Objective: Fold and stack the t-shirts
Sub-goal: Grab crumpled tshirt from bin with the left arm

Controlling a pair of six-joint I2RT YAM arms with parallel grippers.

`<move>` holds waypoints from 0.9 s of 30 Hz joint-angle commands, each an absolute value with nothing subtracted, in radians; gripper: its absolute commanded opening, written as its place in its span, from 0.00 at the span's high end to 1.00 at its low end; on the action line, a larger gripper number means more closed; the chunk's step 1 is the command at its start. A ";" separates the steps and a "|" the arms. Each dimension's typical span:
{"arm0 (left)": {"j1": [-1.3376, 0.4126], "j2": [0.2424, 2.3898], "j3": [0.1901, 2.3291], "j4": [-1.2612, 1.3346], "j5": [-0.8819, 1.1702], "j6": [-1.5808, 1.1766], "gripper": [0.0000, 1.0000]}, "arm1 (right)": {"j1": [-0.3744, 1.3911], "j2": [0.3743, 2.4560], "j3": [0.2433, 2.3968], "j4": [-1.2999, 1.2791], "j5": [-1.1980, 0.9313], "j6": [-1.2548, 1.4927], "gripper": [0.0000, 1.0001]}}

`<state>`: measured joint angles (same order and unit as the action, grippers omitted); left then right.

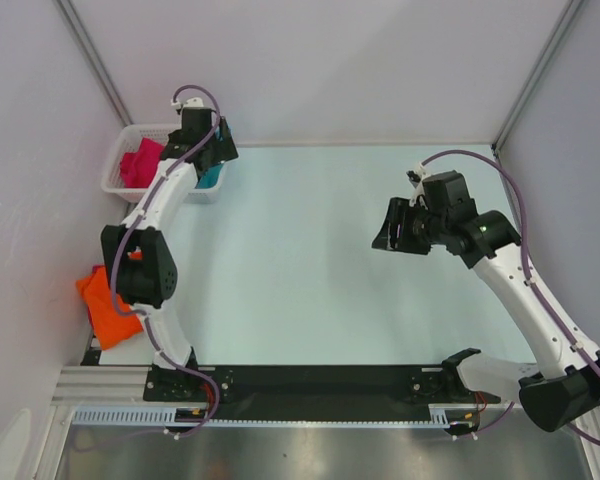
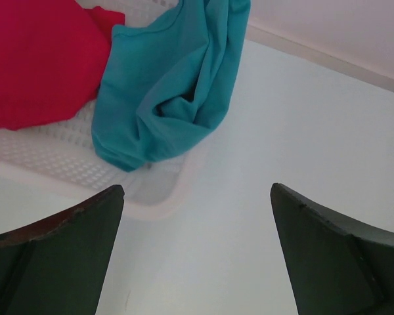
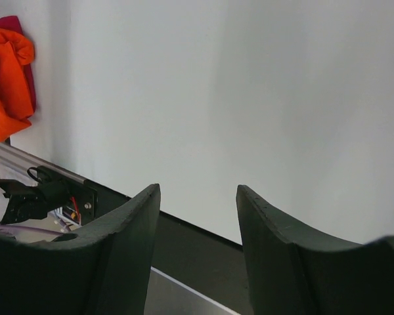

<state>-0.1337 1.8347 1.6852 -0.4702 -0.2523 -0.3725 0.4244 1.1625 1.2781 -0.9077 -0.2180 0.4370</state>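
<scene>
The teal-blue t-shirt [image 2: 171, 92] lies crumpled over the right end of the white lattice basket [image 2: 46, 161], partly hanging over its rim; it also shows in the top view [image 1: 211, 177]. The magenta-red t-shirt [image 2: 33, 59] fills the basket's left part, seen from above too [image 1: 140, 163]. The bright orange t-shirt [image 1: 108, 308] lies bunched at the table's left edge, and shows in the right wrist view [image 3: 6, 79]. My left gripper [image 2: 197, 193] is open and empty, just above the basket's right end. My right gripper [image 3: 198, 190] is open and empty, raised over the table's right half [image 1: 392, 238].
The basket [image 1: 115, 170] stands in the far left corner against the wall. A black rail [image 1: 310, 380] runs along the near edge between the arm bases. Walls close in on the left, back and right.
</scene>
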 commanded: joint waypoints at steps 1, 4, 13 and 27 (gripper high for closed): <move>-0.135 1.960 1.822 -0.436 -0.334 -0.238 0.01 | 0.420 1.115 1.289 -0.934 -0.186 0.434 0.44; -0.127 2.032 1.884 -0.454 -0.385 -0.216 0.01 | 0.417 1.112 1.298 -0.953 -0.181 0.433 0.44; -0.072 2.143 1.994 -0.477 -0.370 -0.224 0.01 | 0.416 1.118 1.307 -0.989 -0.166 0.429 0.45; -0.003 2.167 1.928 -0.500 -0.165 -0.347 0.32 | 0.430 1.131 1.305 -0.976 -0.172 0.445 0.46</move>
<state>-0.0132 2.1643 1.9530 -0.5083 -0.2756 -0.2909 0.4236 1.1358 1.2793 -0.9791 -0.1791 0.4370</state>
